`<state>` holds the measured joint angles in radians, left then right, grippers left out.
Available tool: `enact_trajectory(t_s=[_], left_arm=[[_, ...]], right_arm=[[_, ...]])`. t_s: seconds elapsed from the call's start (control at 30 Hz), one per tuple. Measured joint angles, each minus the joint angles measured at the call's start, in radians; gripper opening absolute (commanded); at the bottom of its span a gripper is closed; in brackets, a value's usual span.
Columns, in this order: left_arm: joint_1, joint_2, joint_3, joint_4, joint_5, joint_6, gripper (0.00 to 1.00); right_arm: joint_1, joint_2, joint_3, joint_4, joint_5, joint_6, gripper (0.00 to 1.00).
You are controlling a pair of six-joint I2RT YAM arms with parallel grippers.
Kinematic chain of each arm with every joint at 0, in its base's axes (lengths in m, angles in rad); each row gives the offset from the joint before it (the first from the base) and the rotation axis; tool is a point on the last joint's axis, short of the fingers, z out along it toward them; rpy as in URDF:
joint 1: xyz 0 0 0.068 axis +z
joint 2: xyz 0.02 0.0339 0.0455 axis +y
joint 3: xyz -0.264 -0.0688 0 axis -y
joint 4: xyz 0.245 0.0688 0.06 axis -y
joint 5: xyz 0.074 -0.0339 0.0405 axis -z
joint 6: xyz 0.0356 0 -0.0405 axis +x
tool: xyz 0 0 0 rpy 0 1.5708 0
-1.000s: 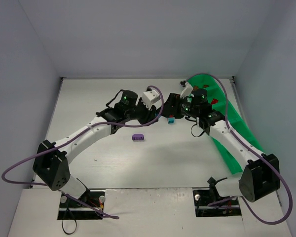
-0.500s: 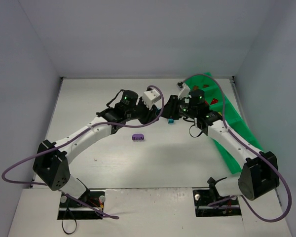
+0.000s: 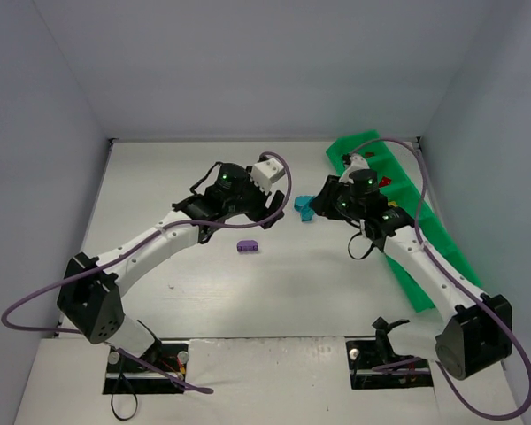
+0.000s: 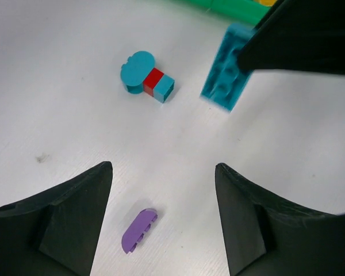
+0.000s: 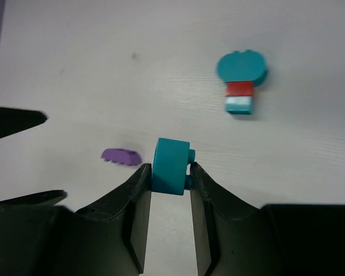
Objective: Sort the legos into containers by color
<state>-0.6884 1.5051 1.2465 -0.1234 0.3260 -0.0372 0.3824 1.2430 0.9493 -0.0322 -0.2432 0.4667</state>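
While gripped, teal brick near purple brick.

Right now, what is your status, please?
Right gripper shut on teal brick. Left gripper open, empty. Purple brick loose on table. No obstruction seen.

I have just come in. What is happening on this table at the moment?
The right gripper is shut on a teal brick and seems to hold it well above the table. The left gripper is open and holds nothing; it hangs over a purple brick. A small teal-and-red piece lies loose nearby. The green tray for sorting lies along the right side.
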Motion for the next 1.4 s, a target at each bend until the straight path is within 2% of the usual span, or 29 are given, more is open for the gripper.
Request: enact_trajectory(t_s=[0.33,0.5,0.7,1.03,1.4], left_arm=[[0.009,-0.063,-0.008,-0.080,-0.126,-0.029,0.66],[0.014,-0.068,-0.008,-0.105,-0.145,-0.034,0.66],[0.015,-0.068,-0.009,-0.113,-0.148,-0.043,0.66],[0.015,-0.067,-0.008,-0.132,-0.170,-0.045,0.66],[0.015,-0.048,0.016,-0.166,-0.152,-0.062,0.66]], right_arm=[[-0.130,-0.182,-0.005,-0.249,0.507,-0.007,0.00],[-0.228,-0.266,-0.042,-0.328,0.660,0.016,0.00],[-0.329,-0.356,-0.101,-0.365,0.726,0.039,0.00],[-0.547,-0.362,-0.110,-0.389,0.784,0.061,0.00],[-0.657,-0.362,-0.140,-0.401,0.791,0.141,0.02]])
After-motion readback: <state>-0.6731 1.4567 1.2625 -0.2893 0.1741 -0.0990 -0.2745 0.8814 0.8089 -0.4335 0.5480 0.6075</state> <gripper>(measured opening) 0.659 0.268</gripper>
